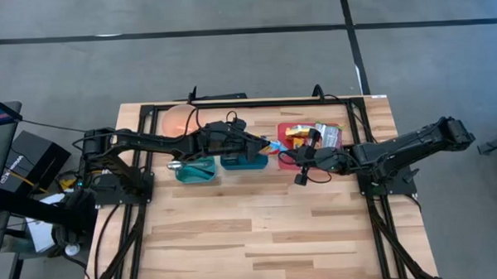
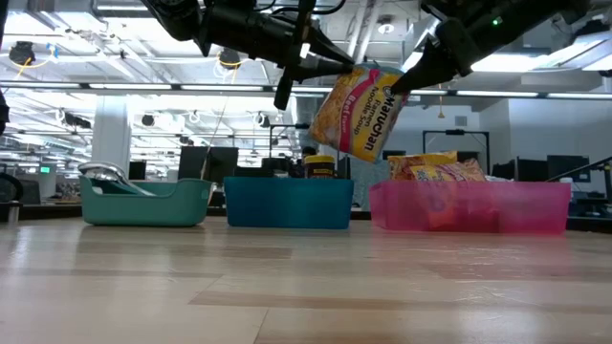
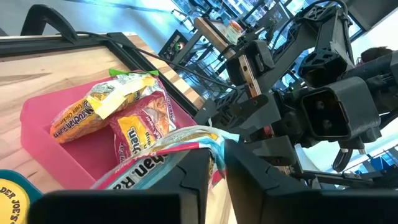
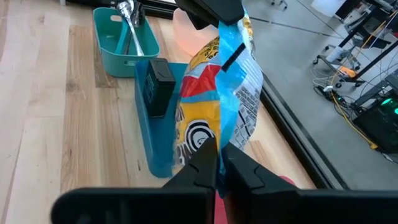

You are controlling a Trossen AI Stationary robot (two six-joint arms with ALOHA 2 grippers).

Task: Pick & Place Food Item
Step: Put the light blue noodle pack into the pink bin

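A yellow ramen packet (image 2: 360, 117) hangs in the air between my two grippers, above the gap between the blue bin (image 2: 287, 203) and the pink bin (image 2: 469, 210). My left gripper (image 3: 216, 177) reaches in from the table's left and is shut on the packet. My right gripper (image 4: 219, 157) comes from the right and is shut on it too. In the high view the packet (image 1: 277, 145) shows only as a small strip between the left gripper (image 1: 268, 145) and the right gripper (image 1: 297, 157). More food packets (image 3: 106, 106) lie in the pink bin. My left gripper pinches the packet's upper edge (image 3: 202, 142) between its two fingers, coming about level from the table's left. The packet is lifted clear and hangs tilted below the fingers. My right gripper pinches the packet's blue sealed edge (image 4: 226, 121) between its two fingertips, at the upper right corner (image 2: 395, 93) in the low view. The fingers slant down from the table's right. The packet hangs clear of the bins.
A teal bin (image 1: 196, 169) at the left holds a metal utensil (image 4: 127, 18). The blue bin (image 1: 243, 161) carries a dark box (image 4: 158, 87). An orange plate (image 1: 178, 121) lies at the far side. Bare wood stretches toward the near edge.
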